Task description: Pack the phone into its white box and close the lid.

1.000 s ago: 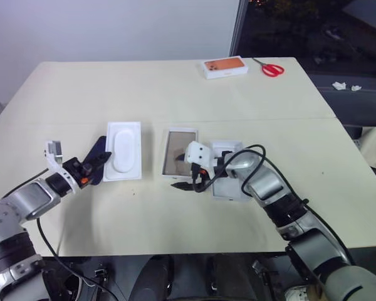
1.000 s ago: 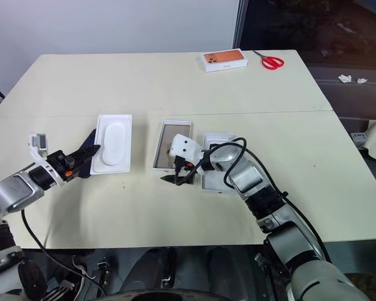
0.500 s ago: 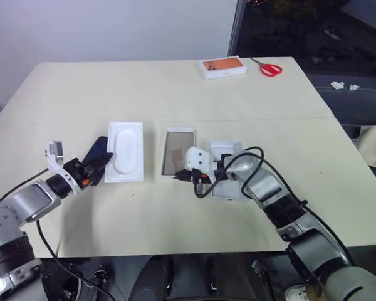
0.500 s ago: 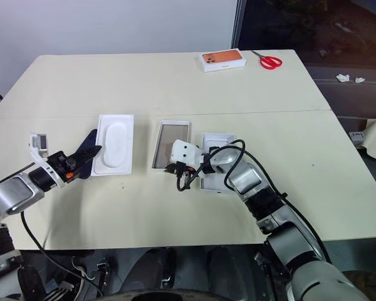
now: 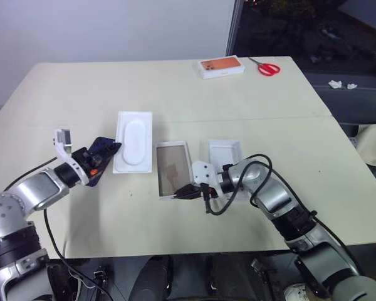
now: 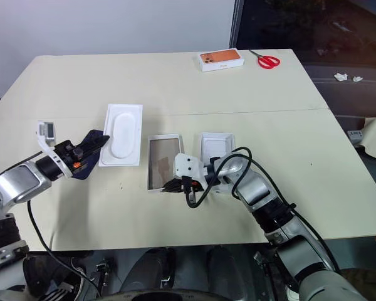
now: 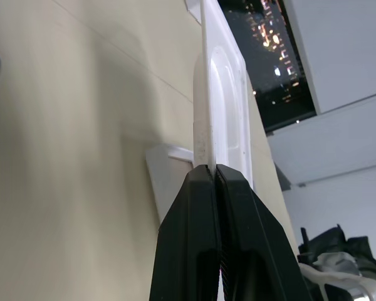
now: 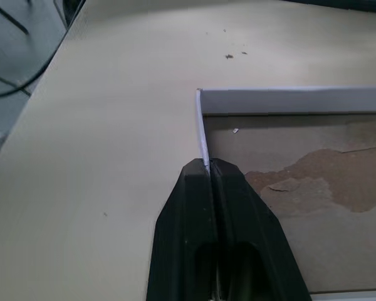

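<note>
Part of the slim dark navy-blue phone (image 5: pixel 101 143) is hidden: it sits at the left gripper (image 7: pixel 211 169), just beside the left edge of the thin white moulded insert with an oval recess (image 5: pixel 133 141). A broad glossy dark part shows around the black fingers, and it lies flat on the matt cream table (image 5: pixel 175 94). In the left wrist view those fingers are pressed together on the insert's thin edge, with no gap between them. The right gripper (image 8: pixel 208 166) is likewise closed, pinching the thin cardboard wall of the shallow white box (image 5: pixel 169 172) at its near corner. The box's floor is brownish board with a rough, torn-looking patch, and nothing lies in it. To its right lies the shallow white rectangular lid (image 5: pixel 224 152), plain inside facing up; its near end is covered by the right wrist and a looping black cable, and its printed face cannot be seen. At the far edge of the table are a small orange-topped box (image 5: pixel 222 67) and red-handled scissors (image 5: pixel 269 68).
</note>
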